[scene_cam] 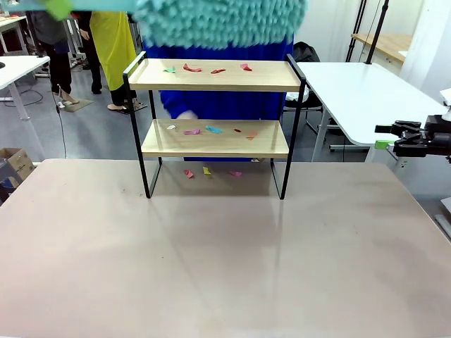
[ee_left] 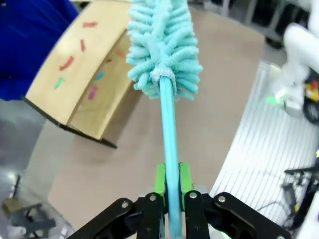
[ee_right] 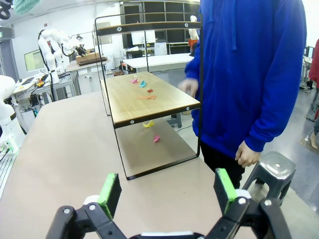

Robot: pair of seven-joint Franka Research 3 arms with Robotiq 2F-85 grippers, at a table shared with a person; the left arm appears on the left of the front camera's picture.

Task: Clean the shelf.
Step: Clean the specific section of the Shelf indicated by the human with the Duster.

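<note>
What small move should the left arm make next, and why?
Probably move the duster forward and down onto the top board of the shelf: the left gripper grips its handle, the head is held high, short of that board, and paper scraps lie on it.

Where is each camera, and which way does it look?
Front view: on the robot's side of the table, facing across at the shelf and the person; the right tool shows.
Left wrist view: on the left arm, looking along the left tool, shut on a duster, down at the shelf.
Right wrist view: on the right arm, looking past the open right tool at the shelf's end and the person.
All share the shelf.
</note>
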